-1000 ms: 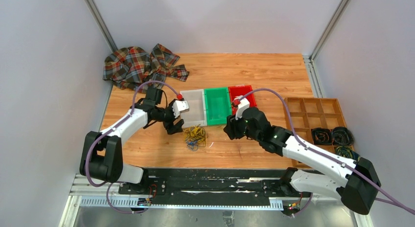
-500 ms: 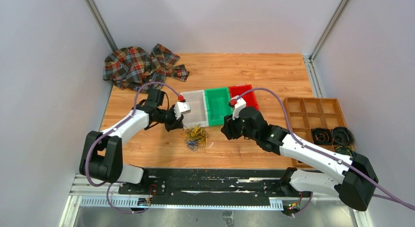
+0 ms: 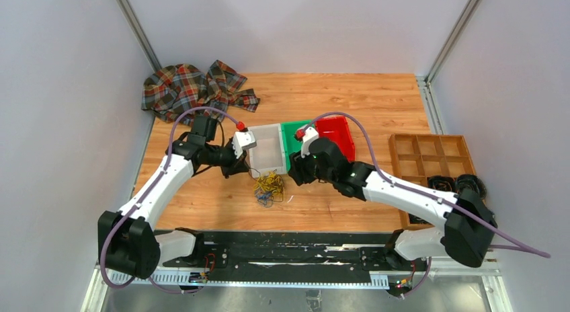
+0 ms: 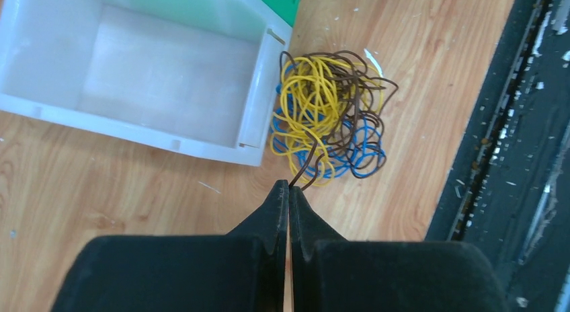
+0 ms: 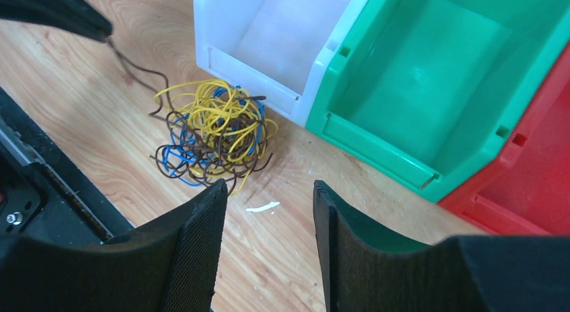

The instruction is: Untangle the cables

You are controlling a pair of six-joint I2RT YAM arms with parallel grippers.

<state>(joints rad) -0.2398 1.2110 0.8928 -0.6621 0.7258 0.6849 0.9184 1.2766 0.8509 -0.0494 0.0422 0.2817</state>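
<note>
Top view, cables: the cables [image 3: 267,187] lie as one yellow, brown and blue knot on the table [image 3: 349,97], just in front of the white bin [image 3: 263,128]
Top view, arms: left fingers [image 3: 235,169] are raised at the knot's left; right fingers [image 3: 296,175] hang near its right, over the front of the green bin [image 3: 291,129]
Left wrist, grip: left fingers [image 4: 289,191] are clenched on the free end of a brown strand [image 4: 306,165] leading out of the knot [image 4: 326,117]
Left wrist, handling: the wires look light, thin and springy, so they would likely drag the whole clump rather than slide free
Right wrist, grip: right fingers [image 5: 214,208] are parted and hold nothing, just beside the knot [image 5: 212,134]
Right wrist, hold: pinning the yellow bulk while the brown strand [image 5: 134,68] is drawn away seems best
Change: a second ago the left fingers were spread, now they are closed; the right arm has swung left, baring the red bin [image 3: 336,134]; the knot has not moved
</note>
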